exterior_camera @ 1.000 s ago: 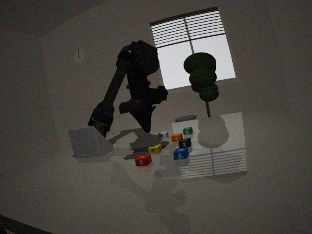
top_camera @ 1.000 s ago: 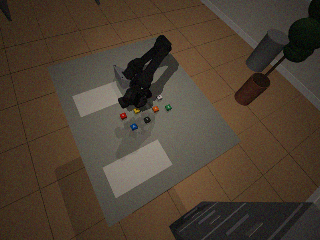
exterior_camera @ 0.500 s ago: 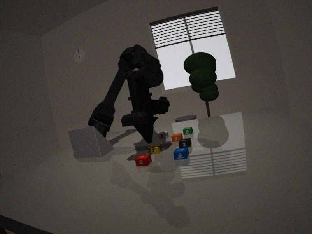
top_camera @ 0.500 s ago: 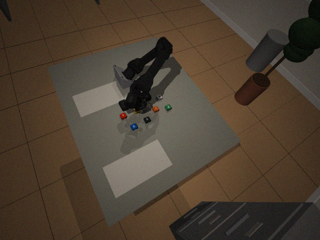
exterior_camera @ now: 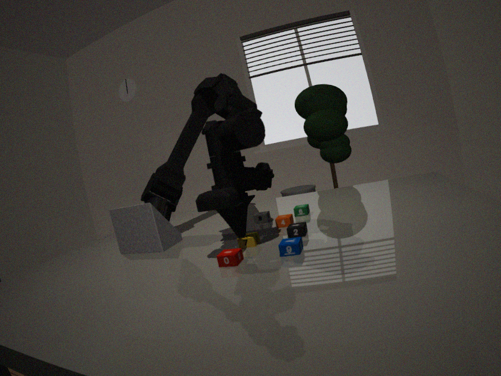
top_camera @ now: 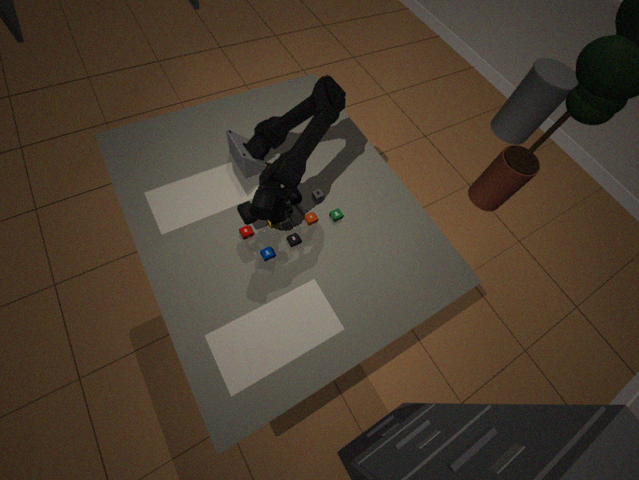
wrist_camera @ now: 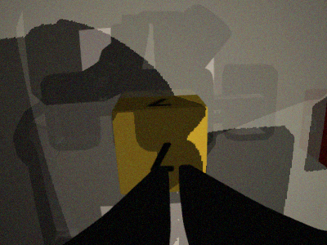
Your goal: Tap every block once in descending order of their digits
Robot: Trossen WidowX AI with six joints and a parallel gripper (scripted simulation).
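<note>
Yellow block 7 (top_camera: 270, 224) (exterior_camera: 248, 240) (wrist_camera: 127, 147) sat on the tabletop (top_camera: 392, 248) (exterior_camera: 141, 307) directly beneath the tool (exterior_camera: 241, 236) (wrist_camera: 174, 167). The tool was clenched on nothing, presumably so that its joined tips could tap without gripping.

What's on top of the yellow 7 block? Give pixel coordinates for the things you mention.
The closed black gripper's (exterior_camera: 242, 236) (wrist_camera: 174, 167) tips are at the yellow block (exterior_camera: 248, 241) (wrist_camera: 127, 151); contact is unclear. They cover part of its face.

Room, type unclear: tiled floor (top_camera: 103, 289), window (exterior_camera: 319, 97), potted tree (top_camera: 603, 72) (exterior_camera: 323, 121).
</note>
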